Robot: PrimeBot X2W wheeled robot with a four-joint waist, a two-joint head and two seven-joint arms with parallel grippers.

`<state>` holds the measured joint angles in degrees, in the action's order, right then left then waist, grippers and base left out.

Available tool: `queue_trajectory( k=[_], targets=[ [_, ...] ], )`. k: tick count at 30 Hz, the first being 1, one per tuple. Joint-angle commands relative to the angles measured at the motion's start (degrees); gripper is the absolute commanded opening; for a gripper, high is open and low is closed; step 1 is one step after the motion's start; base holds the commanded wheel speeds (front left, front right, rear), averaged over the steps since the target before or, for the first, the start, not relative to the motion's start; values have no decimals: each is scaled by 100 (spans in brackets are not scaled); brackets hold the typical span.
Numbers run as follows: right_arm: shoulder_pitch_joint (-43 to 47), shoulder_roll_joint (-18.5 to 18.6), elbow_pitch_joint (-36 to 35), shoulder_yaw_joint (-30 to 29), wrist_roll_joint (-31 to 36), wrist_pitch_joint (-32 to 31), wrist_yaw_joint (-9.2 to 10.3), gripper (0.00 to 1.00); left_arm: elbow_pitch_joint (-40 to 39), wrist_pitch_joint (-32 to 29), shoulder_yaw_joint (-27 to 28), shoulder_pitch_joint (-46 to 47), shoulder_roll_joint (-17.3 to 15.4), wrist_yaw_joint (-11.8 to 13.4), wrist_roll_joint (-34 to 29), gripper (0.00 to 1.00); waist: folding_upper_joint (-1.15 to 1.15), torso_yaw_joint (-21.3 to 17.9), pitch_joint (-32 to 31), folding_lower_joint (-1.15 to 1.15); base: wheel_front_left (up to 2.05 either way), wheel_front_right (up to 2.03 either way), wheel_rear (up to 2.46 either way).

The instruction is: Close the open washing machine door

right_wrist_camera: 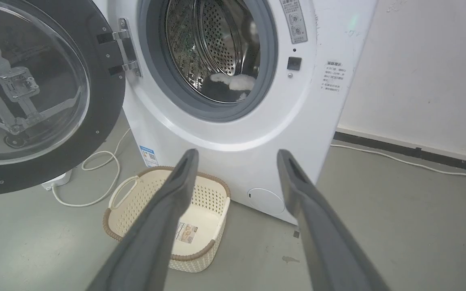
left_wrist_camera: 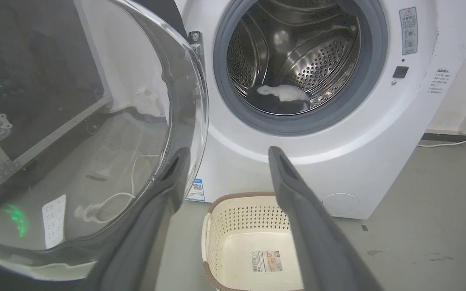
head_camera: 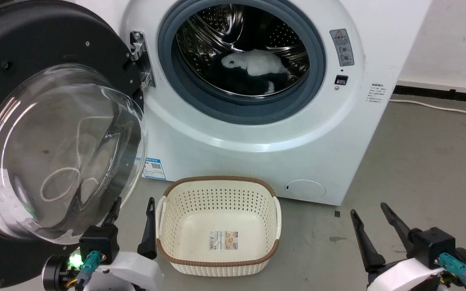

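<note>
Door [head_camera: 34,36] wide open, left tool [head_camera: 134,201] just beside its glass edge

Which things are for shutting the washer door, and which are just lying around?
For the job: washing machine door, left gripper.
Just lying about: basket, white fluffy laundry in the drum.

L edge cuts washing machine door [head_camera: 34,52]; warning label [head_camera: 341,46] txt illegible.
</note>
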<state>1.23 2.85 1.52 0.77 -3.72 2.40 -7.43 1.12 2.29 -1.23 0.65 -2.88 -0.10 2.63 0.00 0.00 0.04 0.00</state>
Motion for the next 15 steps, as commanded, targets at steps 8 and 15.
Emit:
queue_trajectory(
  k=[8, 15],
  targets=[
    [112, 1, 76, 43, -184, 142, -1, 100, 45, 151, -66, -108, 0, 50, 117, 100, 0, 5, -3, 0, 0, 0, 0],
    [158, 1, 137, 79, -335, 250, -2, 100, 72, 259, -109, -137, 0, 71, 223, 100, 0, 12, -1, 0, 0, 0, 0]
  ],
)
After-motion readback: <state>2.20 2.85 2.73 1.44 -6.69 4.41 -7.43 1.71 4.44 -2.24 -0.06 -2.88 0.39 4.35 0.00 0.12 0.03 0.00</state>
